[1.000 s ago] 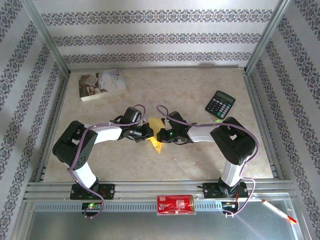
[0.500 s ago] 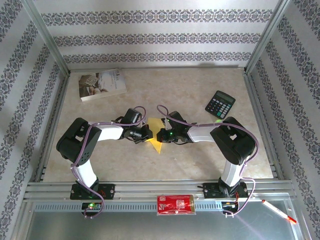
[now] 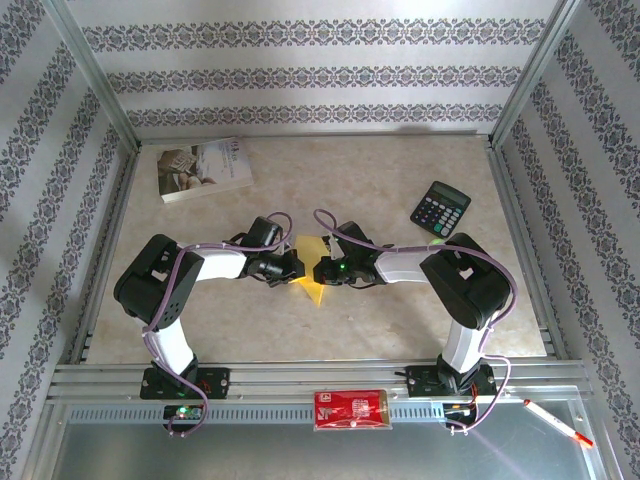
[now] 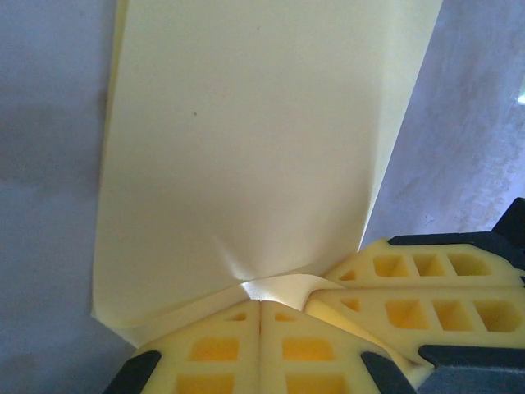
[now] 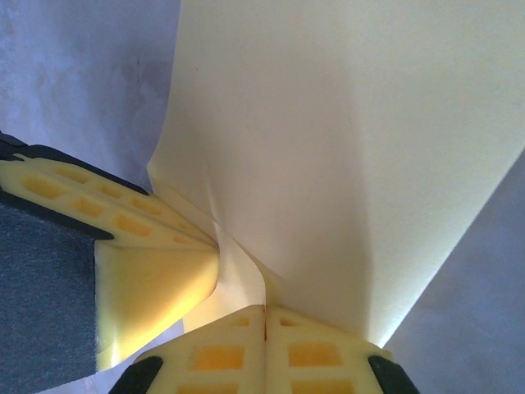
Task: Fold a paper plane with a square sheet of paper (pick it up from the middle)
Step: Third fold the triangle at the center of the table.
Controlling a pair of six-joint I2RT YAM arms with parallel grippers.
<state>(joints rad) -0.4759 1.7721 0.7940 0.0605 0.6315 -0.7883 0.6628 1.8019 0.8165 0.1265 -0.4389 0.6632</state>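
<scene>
left jaws and right jaws meet tip to tip, both clamped on the yellow square sheet of paper (image 4: pixel 246 148) spreading out ahead of them.

Top view: bright, even, diffuse light, sharp throughout. The table (image 3: pixel 400 320) looks pale, with only faint soft shadows under the arms (image 3: pixel 215 265). Left wrist view: the paper (image 4: pixel 246 148) glows soft yellow, with a bright glint on its crease at 6 o'clock, and the grey background is blurred. Right wrist view: the paper washes out toward 1 o'clock.
</scene>
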